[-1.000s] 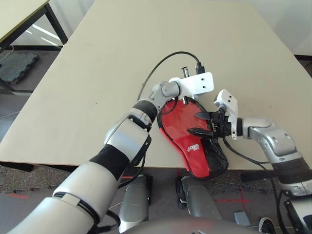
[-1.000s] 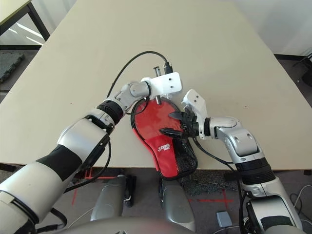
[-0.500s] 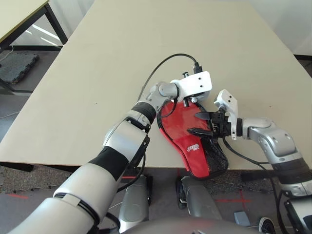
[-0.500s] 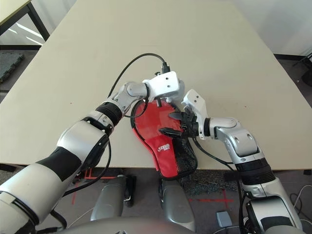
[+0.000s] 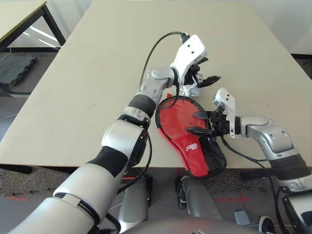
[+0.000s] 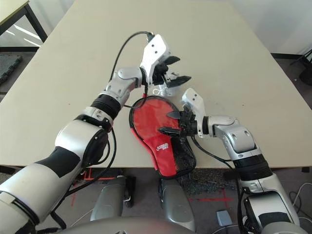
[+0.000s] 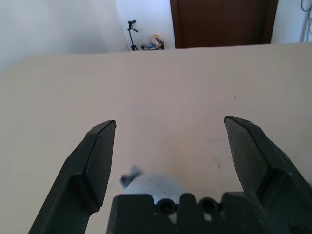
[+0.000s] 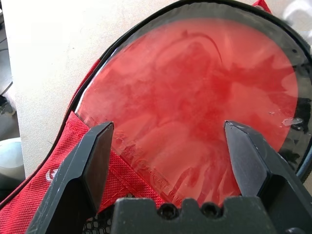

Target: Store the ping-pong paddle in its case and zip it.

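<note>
The flat paddle-shaped fabric case (image 5: 192, 139), red on its upper side with a black zipper rim, a white logo and a black mesh pocket, lies at the table's near edge, just ahead of the robot's body. Its long axis runs from about 11 o'clock, where the round head sits, down to 5 o'clock, where the narrow handle end overhangs the beige table (image 5: 97, 73). In the right wrist view the round red rubber face of the ping-pong paddle (image 8: 195, 112) lies behind the case's clear plastic window, ringed by the black zipper rim; the wooden handle is hidden, presumably tucked toward the mesh end.

The right gripper (image 5: 199, 123) hovers just over the middle of the case, coming in from 3 o'clock, its two black fingers spread wide with nothing between them. The left gripper (image 5: 207, 70) is lifted well clear at about 12 o'clock of the case head, pointing toward 3 o'clock, its jaws equally wide and empty. Beneath it, just past the case head, sits a small grey-white drawstring pouch (image 6: 163, 89).

With the paddle apparently seated, what remains is closing and zipping. That turns on the zipper rim curving round the head at 11 to 1 o'clock: the right gripper is much the nearer to the case body and suited to pinning it, while the left would have to descend toward 6 o'clock to reach the rim. The zipper pull itself cannot be made out.
</note>
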Controlling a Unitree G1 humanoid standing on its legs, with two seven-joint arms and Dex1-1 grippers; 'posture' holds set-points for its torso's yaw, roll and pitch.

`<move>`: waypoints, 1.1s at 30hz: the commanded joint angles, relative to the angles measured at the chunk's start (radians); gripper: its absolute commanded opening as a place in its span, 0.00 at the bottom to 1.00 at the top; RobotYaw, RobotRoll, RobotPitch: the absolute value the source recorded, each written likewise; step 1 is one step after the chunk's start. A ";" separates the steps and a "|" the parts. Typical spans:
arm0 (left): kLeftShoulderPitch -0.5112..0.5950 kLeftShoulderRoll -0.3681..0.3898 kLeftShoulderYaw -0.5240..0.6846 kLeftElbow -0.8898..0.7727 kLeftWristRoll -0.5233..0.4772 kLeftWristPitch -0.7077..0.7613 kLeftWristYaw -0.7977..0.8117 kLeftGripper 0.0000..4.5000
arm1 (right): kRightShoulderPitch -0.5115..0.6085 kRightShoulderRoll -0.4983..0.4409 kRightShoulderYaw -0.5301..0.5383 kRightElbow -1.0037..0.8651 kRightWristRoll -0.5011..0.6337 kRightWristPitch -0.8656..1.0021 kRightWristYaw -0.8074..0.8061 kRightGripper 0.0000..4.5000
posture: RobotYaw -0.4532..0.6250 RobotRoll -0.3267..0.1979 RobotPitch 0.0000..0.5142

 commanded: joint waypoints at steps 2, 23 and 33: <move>0.136 0.105 -0.077 -0.186 -0.005 0.156 -0.137 0.99 | 0.043 -0.006 0.061 0.060 -0.029 0.031 0.014 1.00 | 0.48 0.62 0.27; 0.417 0.219 -0.309 -0.405 0.012 0.305 -0.215 0.99 | 0.013 -0.056 0.032 0.073 -0.020 0.021 0.054 1.00 | 0.47 0.62 0.23; 0.394 0.229 -0.343 -0.303 0.053 0.210 -0.200 0.99 | -0.066 -0.150 -0.046 0.088 0.020 0.042 0.127 1.00 | 0.47 0.62 0.25</move>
